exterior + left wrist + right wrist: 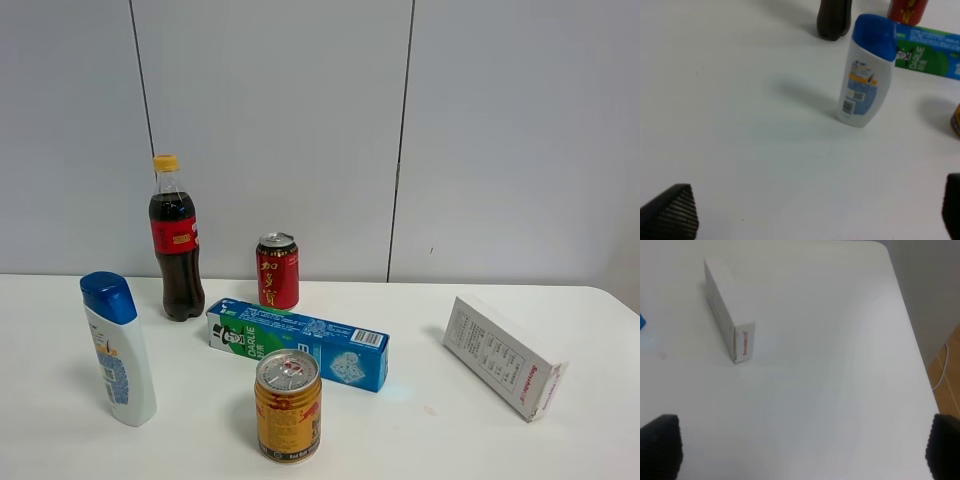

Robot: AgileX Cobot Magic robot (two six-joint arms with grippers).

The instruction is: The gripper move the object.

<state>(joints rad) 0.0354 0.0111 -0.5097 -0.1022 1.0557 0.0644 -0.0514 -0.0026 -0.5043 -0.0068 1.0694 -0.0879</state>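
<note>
The blue and green DARLIE toothpaste box point(297, 343) lies flat near the middle of the white table, behind a gold can. Its green end shows in the left wrist view point(927, 52), and a blue sliver of it shows at the edge of the right wrist view point(641, 321). Neither arm shows in the exterior high view. The left gripper point(810, 215) is open and empty, with its fingertips point(670, 212) wide apart over bare table, well short of the box. The right gripper point(802, 447) is open and empty, its fingertips point(660, 445) wide apart, short of a white box.
A cola bottle point(176, 240) and a red can point(277, 271) stand behind the toothpaste box. A gold can point(288, 405) stands in front of it. A white shampoo bottle point(118, 350) stands at the left. A white box with red print point(503, 357) lies at the right, near the table's edge point(910, 340).
</note>
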